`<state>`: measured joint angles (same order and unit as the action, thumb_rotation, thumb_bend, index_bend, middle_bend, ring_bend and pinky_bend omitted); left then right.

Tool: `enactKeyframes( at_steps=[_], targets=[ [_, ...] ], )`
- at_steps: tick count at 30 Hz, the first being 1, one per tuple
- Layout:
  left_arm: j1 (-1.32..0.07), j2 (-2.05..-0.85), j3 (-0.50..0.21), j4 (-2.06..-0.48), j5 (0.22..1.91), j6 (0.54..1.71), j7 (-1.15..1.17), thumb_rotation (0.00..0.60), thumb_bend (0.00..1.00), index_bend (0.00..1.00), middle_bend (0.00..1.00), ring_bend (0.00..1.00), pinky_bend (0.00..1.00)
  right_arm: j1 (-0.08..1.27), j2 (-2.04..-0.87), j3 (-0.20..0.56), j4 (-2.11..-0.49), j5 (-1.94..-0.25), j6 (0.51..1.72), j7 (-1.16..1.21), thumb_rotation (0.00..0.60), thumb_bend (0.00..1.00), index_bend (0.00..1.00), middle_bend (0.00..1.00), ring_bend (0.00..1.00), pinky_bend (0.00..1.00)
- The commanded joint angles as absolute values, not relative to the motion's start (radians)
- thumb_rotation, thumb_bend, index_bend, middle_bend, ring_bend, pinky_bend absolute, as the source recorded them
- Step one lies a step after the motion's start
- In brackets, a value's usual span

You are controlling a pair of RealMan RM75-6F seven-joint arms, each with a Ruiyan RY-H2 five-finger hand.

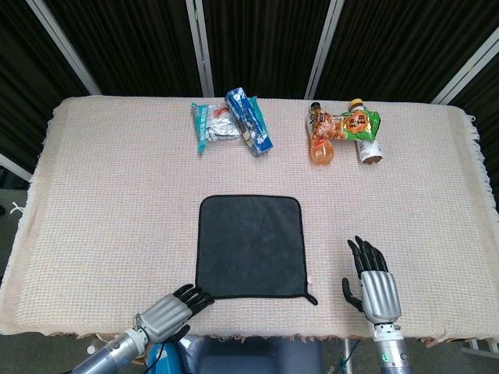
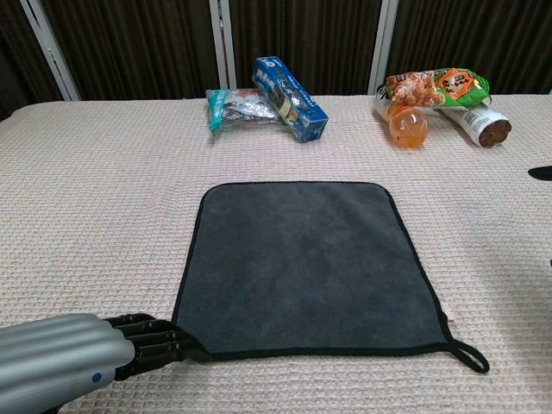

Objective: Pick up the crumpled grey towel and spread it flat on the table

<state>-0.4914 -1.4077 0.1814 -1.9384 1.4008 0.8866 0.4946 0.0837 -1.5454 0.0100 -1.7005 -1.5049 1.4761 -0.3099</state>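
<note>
Pinching the grey towel (image 2: 306, 263) corner, the left robot hand (image 1: 168, 313) should release gently; the right robot hand (image 1: 374, 286) hovers spread above the tabletop (image 1: 109, 195).

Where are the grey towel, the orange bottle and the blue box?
grey towel (image 1: 249, 245), head view, middle of the cloth.
orange bottle (image 2: 407, 126), chest view, its body.
blue box (image 2: 289, 97), chest view, its top face.

A table (image 1: 101, 195) under a beige woven cloth — dark ribbed panels (image 1: 257, 43) with pale uprights behind.
</note>
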Motion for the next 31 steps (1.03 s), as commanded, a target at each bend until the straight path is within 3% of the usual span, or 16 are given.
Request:
enactKeyframes(
  at_steps=[1,5,7,19,26,31],
  targets=[
    [-0.483,-1.410,0.184,-1.933,1.440,0.910,0.458,0.600,0.37,0.03,0.03,0.00,0.01,0.084,-1.545,0.010,-1.700,-1.507,1.476,-0.309,0.600,0.50,0.00,0.03,0.00,0.10],
    [-0.462,-1.417,0.186,-1.922,1.506,0.963,0.393,0.600,0.13,0.00,0.01,0.00,0.01,0.083,-1.544,0.010,-1.699,-1.508,1.476,-0.308,0.600,0.50,0.00,0.03,0.00,0.10],
    [-0.444,-1.418,0.186,-1.918,1.543,1.009,0.349,0.600,0.09,0.00,0.00,0.00,0.01,0.083,-1.543,0.012,-1.697,-1.510,1.477,-0.308,0.600,0.50,0.00,0.03,0.00,0.09],
    [-0.247,-1.338,0.131,-1.835,1.659,1.465,0.292,0.600,0.07,0.00,0.00,0.00,0.01,0.101,-1.488,0.012,-1.686,-1.508,1.435,-0.263,0.600,0.46,0.00,0.03,0.00,0.06],
    [-0.143,-1.255,0.112,-1.753,1.617,1.637,0.160,0.600,0.06,0.00,0.00,0.00,0.01,0.094,-1.416,-0.016,-1.628,-1.600,1.481,-0.122,0.600,0.40,0.00,0.03,0.00,0.06],
    [-0.080,-1.227,0.106,-1.659,1.562,1.696,0.039,0.600,0.06,0.00,0.00,0.00,0.00,0.071,-1.388,0.003,-1.581,-1.604,1.545,-0.067,0.600,0.39,0.00,0.03,0.00,0.06]
  ],
)
